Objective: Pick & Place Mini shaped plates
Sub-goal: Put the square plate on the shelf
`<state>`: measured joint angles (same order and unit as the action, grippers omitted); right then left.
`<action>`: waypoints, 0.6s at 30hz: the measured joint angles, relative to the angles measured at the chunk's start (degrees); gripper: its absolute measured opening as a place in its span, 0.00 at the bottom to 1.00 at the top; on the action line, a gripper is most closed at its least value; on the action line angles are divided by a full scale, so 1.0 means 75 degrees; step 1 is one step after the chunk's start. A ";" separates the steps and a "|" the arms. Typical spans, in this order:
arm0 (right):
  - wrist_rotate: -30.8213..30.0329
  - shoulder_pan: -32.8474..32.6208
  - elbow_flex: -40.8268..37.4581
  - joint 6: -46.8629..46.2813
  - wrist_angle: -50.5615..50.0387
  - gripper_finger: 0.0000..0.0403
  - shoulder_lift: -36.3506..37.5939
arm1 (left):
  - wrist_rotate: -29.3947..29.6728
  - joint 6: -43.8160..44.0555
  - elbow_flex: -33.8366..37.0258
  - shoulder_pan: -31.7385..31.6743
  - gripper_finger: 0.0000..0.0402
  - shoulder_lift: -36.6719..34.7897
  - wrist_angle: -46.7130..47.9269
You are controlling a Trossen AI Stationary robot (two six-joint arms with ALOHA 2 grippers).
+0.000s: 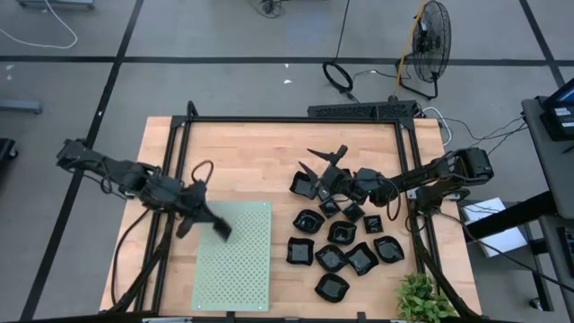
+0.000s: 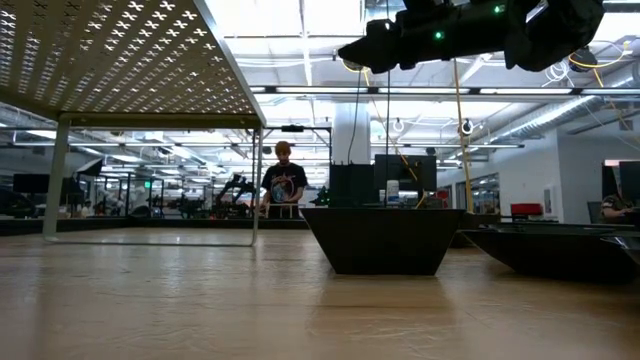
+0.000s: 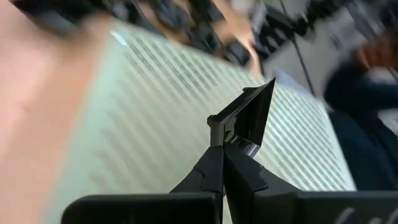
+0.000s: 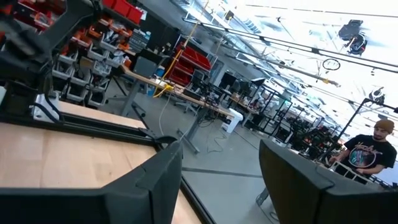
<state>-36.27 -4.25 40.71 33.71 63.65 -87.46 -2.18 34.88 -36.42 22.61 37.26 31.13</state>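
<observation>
Several glossy black mini plates (image 1: 342, 233) rest on their bases in a cluster on the right half of the table; one (image 2: 380, 240) stands in the middle of the low view. My left gripper (image 1: 204, 218) is above the pale green perforated mat (image 1: 238, 278), shut on one black plate (image 3: 252, 115). My right gripper (image 1: 319, 163) is open and raised over the far-left end of the cluster, its fingers (image 4: 158, 180) pointing level toward the far side, with nothing between them. My left gripper pinches the black plate by its rim (image 3: 219, 124) between the two fingers. The plate sticks out beyond the fingertips, tilted and lifted clear above the mat.
A black frame (image 1: 296, 118) edges the wooden table. A potted green plant (image 1: 421, 301) stands at the near right corner. The bare wood (image 1: 251, 157) lies on the far left. In the room beyond, a fan (image 1: 429, 40), cables and a person (image 2: 283, 185).
</observation>
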 joint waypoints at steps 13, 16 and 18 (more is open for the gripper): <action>0.0003 0.0015 0.0000 0.0000 0.0026 0.49 0.0000 | -0.0292 0.0022 0.0003 0.2339 0.01 0.1628 -0.1078; 0.0006 0.0017 0.0003 -0.0002 0.0128 0.49 0.0003 | -0.0286 0.0039 0.0003 0.2581 0.01 0.2054 -0.1614; 0.0006 0.0017 0.0003 -0.0001 0.0173 0.49 0.0006 | -0.0308 0.0046 0.0000 0.2703 0.01 0.2264 -0.1908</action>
<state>-36.23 -4.12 40.73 33.71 64.95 -87.42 -4.49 35.22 -36.42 42.88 54.24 16.82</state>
